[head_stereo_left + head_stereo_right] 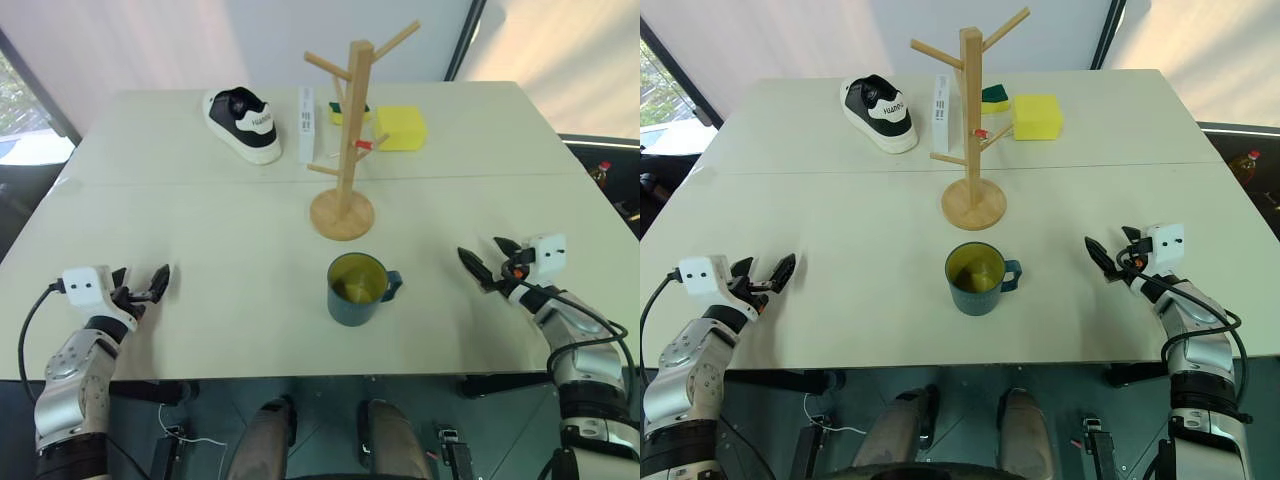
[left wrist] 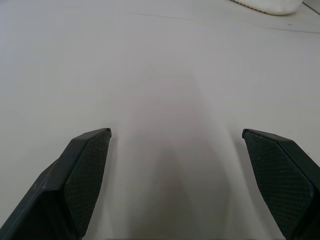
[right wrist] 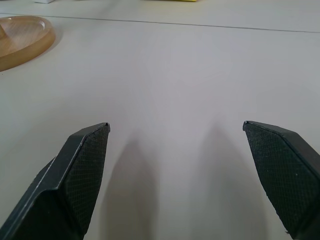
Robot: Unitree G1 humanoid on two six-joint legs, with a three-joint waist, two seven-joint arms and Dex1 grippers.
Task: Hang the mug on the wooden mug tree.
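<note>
While one mug [image 1: 356,288] stands upright on the pale table [image 1: 200,250], it sits just in front of the round base of the single wooden mug tree [image 1: 346,135], apart from it and hung on no peg. Its smooth cylinder is dark teal outside and yellow-green inside, and its one loop handle points toward the robot's right. Rising from a flat disc, the mug tree is light bare wood, a tall square post with several slanted peg branches, all bare. Behind the mug tree lie one black-and-white sneaker [image 1: 243,123] to its left, one slim white box [image 1: 306,124] standing on edge just behind it, one blocky yellow sponge [image 1: 401,128] to its right, and a smaller green-and-yellow thing [image 1: 348,112] partly hidden by the post. Nothing lies between the mug and the mug tree. Well to the mug's left, the left gripper [image 1: 139,284] hovers low over bare tabletop with its two black, cross-hatched fingers spread wide and empty; well to the mug's right, the right gripper [image 1: 489,260] is likewise spread apart and holds nothing.
</note>
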